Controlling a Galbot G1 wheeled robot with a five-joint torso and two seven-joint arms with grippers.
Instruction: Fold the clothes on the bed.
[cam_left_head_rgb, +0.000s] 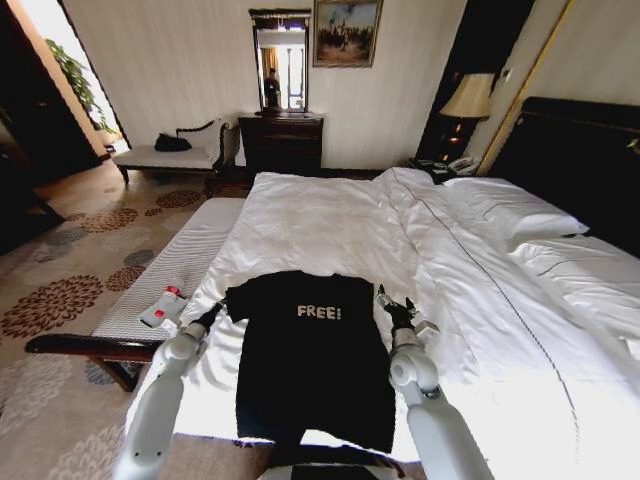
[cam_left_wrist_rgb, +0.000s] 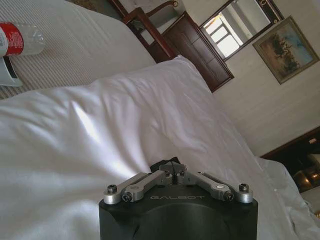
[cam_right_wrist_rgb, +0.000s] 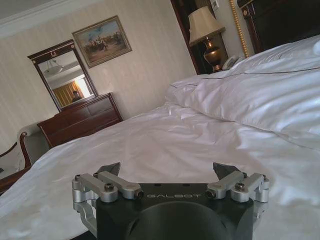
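The clothes are one black T-shirt with white "FREE!" lettering. It lies flat and spread out at the near side of the bed, collar toward the back wall, hem at the near edge. My left gripper sits at the shirt's left sleeve and is shut, with its dark fingertips pressed together over the white duvet. Whether cloth is pinched between them I cannot tell. My right gripper is beside the right shoulder, open, with its fingertips wide apart and nothing between them.
A pale upholstered bench runs along the bed's left side and carries a red-capped bottle. Pillows and a dark headboard are at the far right. A dresser with a mirror stands against the back wall.
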